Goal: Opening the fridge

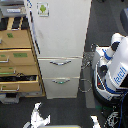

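The fridge (60, 30) is a tall white unit in the middle of the exterior view. Its large upper door carries a small green-white sticker (43, 9) near the top and looks shut. Below it are two drawers with curved metal handles, the upper handle (61, 63) and the lower handle (61, 80); both drawers look shut. My gripper (40, 116) shows as a white forked shape at the bottom edge, well short of the fridge and touching nothing. Its fingers appear spread, with nothing between them.
A tan wooden drawer cabinet (15, 55) stands against the fridge on the exterior view's left, one lower drawer pulled out. A white-and-blue robot (114, 65) with cables stands close on the exterior view's right. Another small white part (95, 120) pokes in at the bottom.
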`<state>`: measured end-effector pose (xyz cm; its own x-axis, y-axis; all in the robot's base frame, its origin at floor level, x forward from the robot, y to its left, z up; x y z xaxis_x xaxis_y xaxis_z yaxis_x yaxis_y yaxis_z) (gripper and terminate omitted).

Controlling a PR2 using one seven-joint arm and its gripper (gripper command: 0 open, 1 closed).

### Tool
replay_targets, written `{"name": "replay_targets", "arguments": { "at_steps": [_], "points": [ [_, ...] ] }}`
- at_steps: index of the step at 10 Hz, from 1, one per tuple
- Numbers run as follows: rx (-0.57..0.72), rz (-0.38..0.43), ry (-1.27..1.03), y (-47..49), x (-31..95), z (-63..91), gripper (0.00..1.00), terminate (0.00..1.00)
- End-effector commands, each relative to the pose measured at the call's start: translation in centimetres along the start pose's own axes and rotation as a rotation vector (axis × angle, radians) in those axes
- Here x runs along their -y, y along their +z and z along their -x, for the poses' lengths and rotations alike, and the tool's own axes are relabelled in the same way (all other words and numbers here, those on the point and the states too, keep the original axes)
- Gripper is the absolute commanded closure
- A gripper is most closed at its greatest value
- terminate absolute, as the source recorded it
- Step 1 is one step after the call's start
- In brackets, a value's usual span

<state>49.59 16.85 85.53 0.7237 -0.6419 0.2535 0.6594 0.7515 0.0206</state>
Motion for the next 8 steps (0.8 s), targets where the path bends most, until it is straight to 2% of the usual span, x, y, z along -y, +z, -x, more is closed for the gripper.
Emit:
{"name": "replay_targets", "arguments": {
  "at_steps": [1, 3, 5, 8],
  "points": [
    [-0.13, -0.021, 0.186, -0.5, -8.3, -6.9, 0.0, 0.0],
    [-0.202, -0.052, 0.321, -0.1, -12.1, -7.5, 0.0, 0.0],
    [-0.22, -0.063, 0.39, 1.1, -14.5, -8.3, 0.0, 0.0],
    [-0.304, -0.163, 0.511, 2.3, -20.5, -11.2, 0.0, 0.0]
  ]
}}
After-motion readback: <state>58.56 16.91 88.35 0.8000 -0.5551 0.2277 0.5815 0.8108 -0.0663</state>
